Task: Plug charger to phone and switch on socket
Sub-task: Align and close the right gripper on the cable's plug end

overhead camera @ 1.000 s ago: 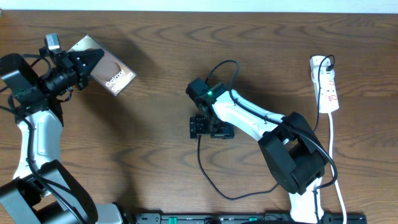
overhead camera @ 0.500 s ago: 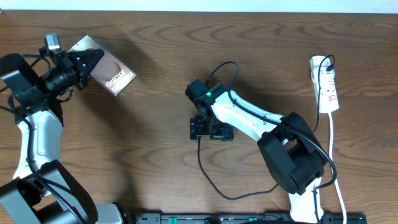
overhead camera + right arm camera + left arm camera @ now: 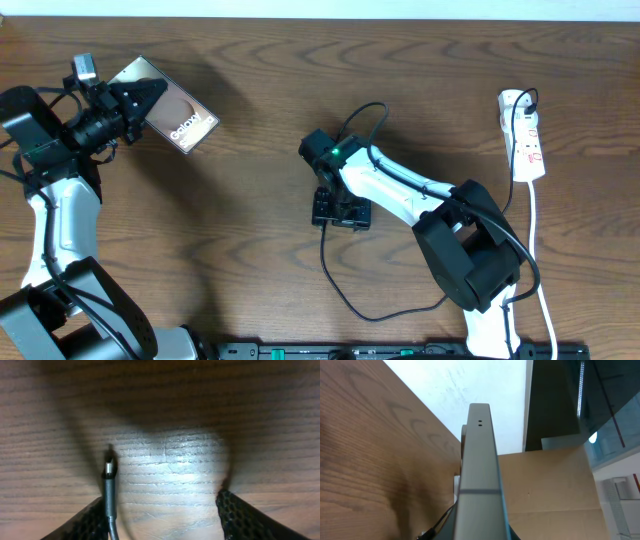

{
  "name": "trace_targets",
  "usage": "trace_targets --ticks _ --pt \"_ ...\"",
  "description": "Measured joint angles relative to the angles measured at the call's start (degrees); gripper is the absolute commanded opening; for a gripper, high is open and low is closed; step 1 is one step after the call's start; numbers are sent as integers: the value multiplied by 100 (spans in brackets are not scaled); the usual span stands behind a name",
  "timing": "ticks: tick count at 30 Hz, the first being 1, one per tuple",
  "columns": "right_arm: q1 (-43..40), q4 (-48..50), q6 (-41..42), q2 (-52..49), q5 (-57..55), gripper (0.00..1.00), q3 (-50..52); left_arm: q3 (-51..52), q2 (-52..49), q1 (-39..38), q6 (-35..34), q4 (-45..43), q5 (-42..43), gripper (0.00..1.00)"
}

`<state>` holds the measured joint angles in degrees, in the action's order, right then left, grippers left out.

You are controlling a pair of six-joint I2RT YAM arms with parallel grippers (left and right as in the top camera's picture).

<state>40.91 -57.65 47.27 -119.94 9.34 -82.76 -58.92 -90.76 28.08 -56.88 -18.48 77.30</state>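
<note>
The brown-bronze phone is held off the table at the far left, tilted, by my left gripper, which is shut on its left end. In the left wrist view the phone shows edge-on, with two small holes at its far end. The thin black charger cable loops on the table in the middle. Its plug tip lies flat on the wood just inside the left finger of my right gripper, which is open low over the tip. The white socket lies at the far right.
The socket's white cord runs down the right side toward the front edge. The charger's black plug sits in the socket's far end. A black rail lines the front edge.
My right gripper has turned slightly and shifted a little toward the front over the cable tip. The left arm and the phone have not moved.
</note>
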Motion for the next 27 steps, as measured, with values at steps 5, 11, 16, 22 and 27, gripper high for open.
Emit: trace_targets --ticks 5,11,16,22,27 --pt "11 0 48 -2 2 57 0 0 0 0 0 0 2 8" --pt "26 35 61 -2 4 62 0 0 0 0 17 0 2 7" --pt "26 122 81 -2 2 63 0 -2 0 0 17 2 2 7" --pt "22 173 177 -2 -24 64 -2 0 0 0 17 0 2 7" --pt "-9 179 203 -2 -17 63 -2 0 0 0 17 0 2 7"
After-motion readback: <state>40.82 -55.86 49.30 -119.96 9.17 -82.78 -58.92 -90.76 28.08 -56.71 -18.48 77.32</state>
